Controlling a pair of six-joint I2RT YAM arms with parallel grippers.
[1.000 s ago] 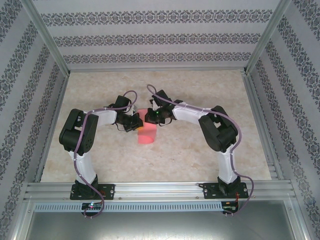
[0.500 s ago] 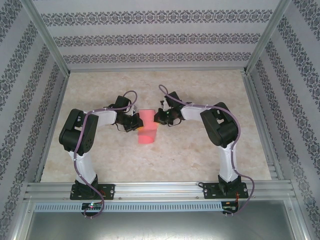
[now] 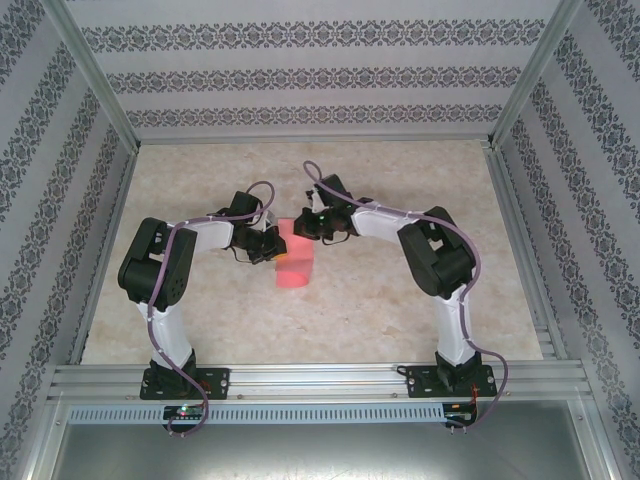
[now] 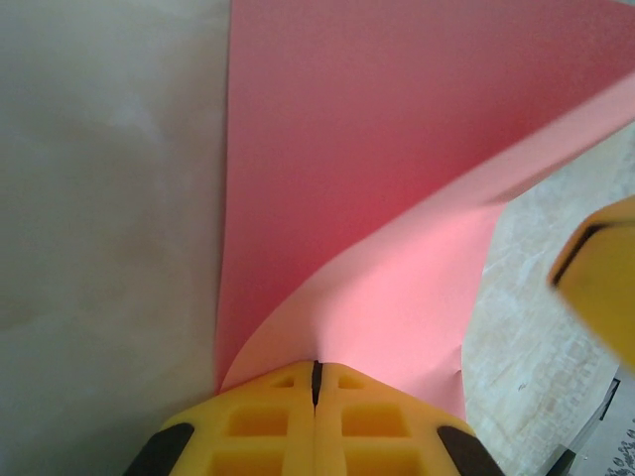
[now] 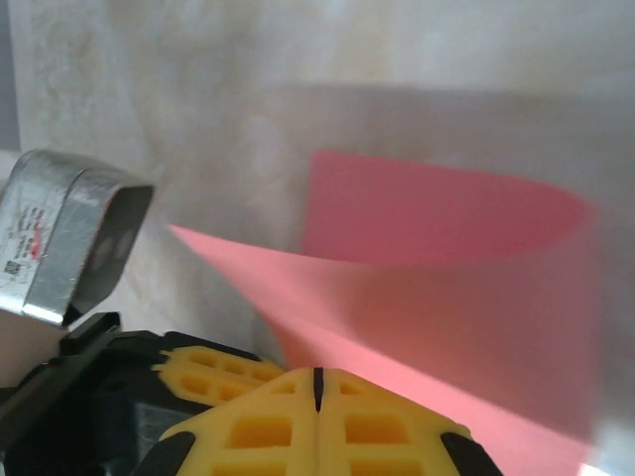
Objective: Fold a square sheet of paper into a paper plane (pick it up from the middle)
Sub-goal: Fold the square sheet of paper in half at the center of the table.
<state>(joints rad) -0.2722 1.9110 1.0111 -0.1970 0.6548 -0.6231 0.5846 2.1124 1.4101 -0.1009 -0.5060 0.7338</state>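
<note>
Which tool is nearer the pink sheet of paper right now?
Left. The left tool is shut on the edge of the pink sheet; the right tool, also shut, sits beside its far right corner, contact unclear.

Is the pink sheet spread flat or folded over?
Folded over loosely: the sheet curves back on itself in an open loop, no flat crease visible.

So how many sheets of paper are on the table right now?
1. The square sheet of paper sits central on the table, curled, an edge pinched in the left gripper. Another could lie hidden beneath it.
</note>
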